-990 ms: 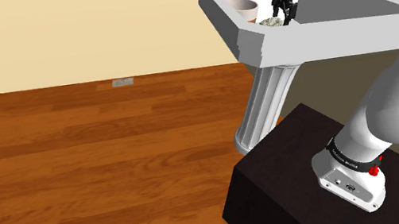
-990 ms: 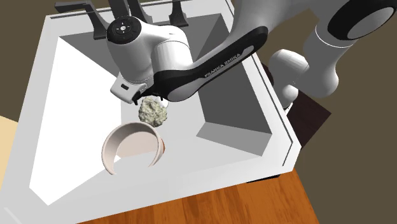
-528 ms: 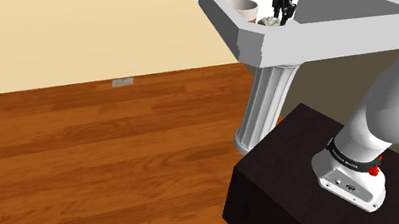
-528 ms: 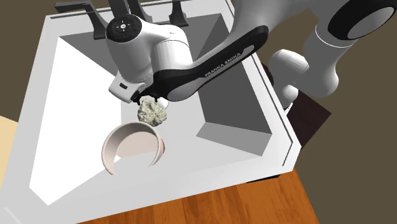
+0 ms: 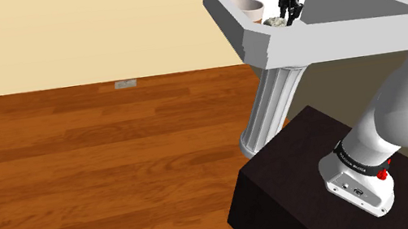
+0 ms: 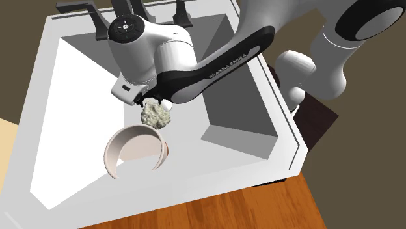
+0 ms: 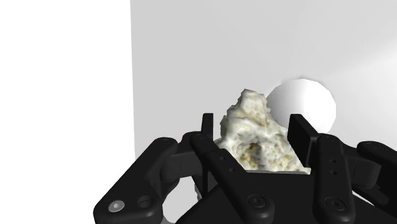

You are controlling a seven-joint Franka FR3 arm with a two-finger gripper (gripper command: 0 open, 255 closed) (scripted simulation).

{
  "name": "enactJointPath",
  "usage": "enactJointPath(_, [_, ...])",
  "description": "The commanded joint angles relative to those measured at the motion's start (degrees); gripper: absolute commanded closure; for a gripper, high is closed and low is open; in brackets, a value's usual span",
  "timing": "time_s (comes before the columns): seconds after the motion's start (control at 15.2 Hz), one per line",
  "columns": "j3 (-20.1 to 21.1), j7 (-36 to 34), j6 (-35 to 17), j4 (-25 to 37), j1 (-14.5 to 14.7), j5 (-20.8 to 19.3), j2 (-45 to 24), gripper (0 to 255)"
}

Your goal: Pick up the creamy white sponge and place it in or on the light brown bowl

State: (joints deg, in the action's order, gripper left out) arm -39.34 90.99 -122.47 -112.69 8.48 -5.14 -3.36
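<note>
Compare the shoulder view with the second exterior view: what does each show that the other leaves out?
Shoulder view: the sink's fluted pedestal and the arm's base mounted on the dark stand.
Second exterior view: the basin floor from above, the bowl's hollow, and the sponge resting on that floor beside the bowl rather than over its middle.
Both: the white sink, bowl, pale sponge, dark faucet and white arm.

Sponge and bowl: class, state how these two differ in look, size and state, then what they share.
The sponge is lumpy and speckled creamy white; the bowl is smooth and round, pale-rimmed with a tan inside. The sponge looks smaller than the bowl's mouth. The sponge is clasped in the gripper; the bowl stands free on the basin floor. Both are inside the white sink.
</note>
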Motion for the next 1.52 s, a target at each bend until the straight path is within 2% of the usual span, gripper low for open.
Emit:
enactJointPath(0.0, [-0.04, -0.11, 1.35, 0.06, -0.02, 0.02, 0.11, 255])
enactJointPath(0.86, [0.45, -0.16, 11.13, 8.05, 0.09, -1.14, 2.33, 255])
enactJointPath(0.92, [1.19, -0.24, 10.53, 6.27, 0.73, -1.09, 1.65, 255])
enactJointPath(0.99, [1.19, -0.24, 10.53, 6.27, 0.72, -1.09, 1.65, 0])
enactJointPath(1.19, [4.14, -19.36, 1.56, -6.76, 2.25, -8.3, 14.35, 0])
enactJointPath(1.45, [12.98, -45.77, -9.75, -20.97, -1.73, -17.17, 25.85, 0])
